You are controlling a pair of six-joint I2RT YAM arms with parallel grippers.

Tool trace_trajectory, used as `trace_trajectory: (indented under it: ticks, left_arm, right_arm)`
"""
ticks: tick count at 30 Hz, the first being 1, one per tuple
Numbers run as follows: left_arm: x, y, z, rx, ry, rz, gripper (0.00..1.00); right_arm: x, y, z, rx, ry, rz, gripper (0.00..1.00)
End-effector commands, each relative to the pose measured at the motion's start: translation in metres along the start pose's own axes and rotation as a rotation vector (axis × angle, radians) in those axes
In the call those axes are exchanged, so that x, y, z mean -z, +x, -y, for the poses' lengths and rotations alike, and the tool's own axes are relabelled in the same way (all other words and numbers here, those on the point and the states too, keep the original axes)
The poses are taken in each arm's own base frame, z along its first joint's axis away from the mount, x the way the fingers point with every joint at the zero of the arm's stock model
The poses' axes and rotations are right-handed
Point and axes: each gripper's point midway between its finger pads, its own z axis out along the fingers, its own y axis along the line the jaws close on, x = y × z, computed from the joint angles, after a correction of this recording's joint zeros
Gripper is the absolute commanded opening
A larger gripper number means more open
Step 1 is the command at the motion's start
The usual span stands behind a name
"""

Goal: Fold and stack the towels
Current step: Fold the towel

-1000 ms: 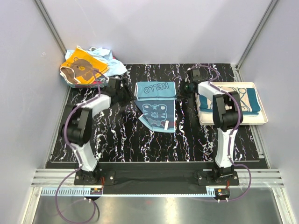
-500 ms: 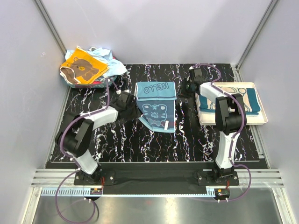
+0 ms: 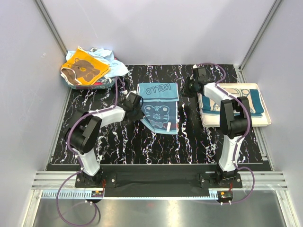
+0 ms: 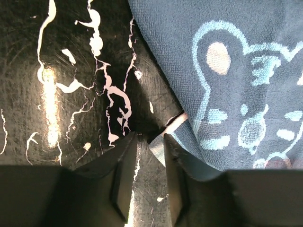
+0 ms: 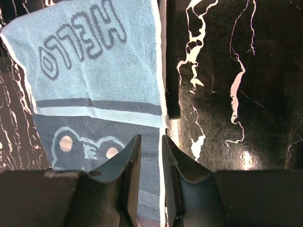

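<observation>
1. In the left wrist view, the left gripper point(image 4: 150, 139) has its jaws nearly together. A small raised corner of the HELLO tiger towel point(image 4: 236, 71) sits between the tips, so we read them as closing on this cloth.
2. Ahead of these jaws and to their right, the towel spreads out with the tiger face on it. The tip of the right-hand finger point(image 4: 176, 156) also lies over the cloth. To the left of the jaws we see only the black marbled table point(image 4: 71, 71).
3. In the right wrist view, the right gripper point(image 5: 151, 139) leaves only a narrow slit between its jaws. The pale side edge of the HELLO tiger towel point(image 5: 99, 71) runs straight down into this slit.
4. These jaws do not pinch the edge but only stand over it.
5. Ahead and to the left of the right jaws is the light band with the word HELLO, and closer to them the dark part with the tiger ears. To the right of the jaws there is the bare table point(image 5: 227, 71).
6. From above, the HELLO tiger towel point(image 3: 158, 101) lies between the two grippers. The left gripper point(image 3: 137, 103) is at its left edge and the right gripper point(image 3: 188, 87) is just beside its upper right corner.
7. To the right of the right gripper, a white tray point(image 3: 236, 125) holds a teal towel point(image 3: 255, 101) with a beige centre.
8. Well behind the left gripper, in the far corner, lies a pile of towels point(image 3: 85, 68) with the orange bear cloth on top.
</observation>
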Motion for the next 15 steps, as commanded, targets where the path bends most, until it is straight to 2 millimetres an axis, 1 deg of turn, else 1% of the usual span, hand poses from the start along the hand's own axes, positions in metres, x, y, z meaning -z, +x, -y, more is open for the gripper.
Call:
trace_trajectory:
  ticks: [1, 2, 7, 9, 11, 12, 13, 15]
  left_arm:
    - [-0.002, 0.006, -0.002, -0.037, -0.034, 0.001, 0.31]
    - [-0.002, 0.011, -0.005, -0.04, -0.041, -0.007, 0.29]
    - [0.001, 0.02, -0.004, -0.06, -0.05, -0.007, 0.17]
    - [0.001, 0.025, -0.007, -0.068, -0.064, -0.017, 0.08]
    - [0.005, 0.027, -0.01, -0.065, -0.082, -0.018, 0.04]
    - [0.007, 0.032, -0.012, -0.069, -0.089, -0.023, 0.01]
    - [0.011, 0.031, -0.014, -0.055, -0.096, -0.013, 0.0]
    - [0.016, 0.04, -0.023, -0.046, -0.12, -0.023, 0.0]
  right_arm:
    - [0.021, -0.024, -0.021, 0.028, -0.044, 0.084, 0.3]
    - [0.022, -0.025, -0.022, 0.028, -0.046, 0.088, 0.3]
    - [0.024, -0.026, -0.024, 0.031, -0.051, 0.092, 0.29]
    - [0.024, -0.026, -0.024, 0.03, -0.052, 0.094, 0.28]
    - [0.024, -0.026, -0.024, 0.03, -0.053, 0.093, 0.28]
    - [0.025, -0.027, -0.023, 0.031, -0.052, 0.096, 0.28]
    - [0.024, -0.026, -0.023, 0.034, -0.05, 0.093, 0.28]
    - [0.026, -0.027, -0.023, 0.037, -0.05, 0.096, 0.28]
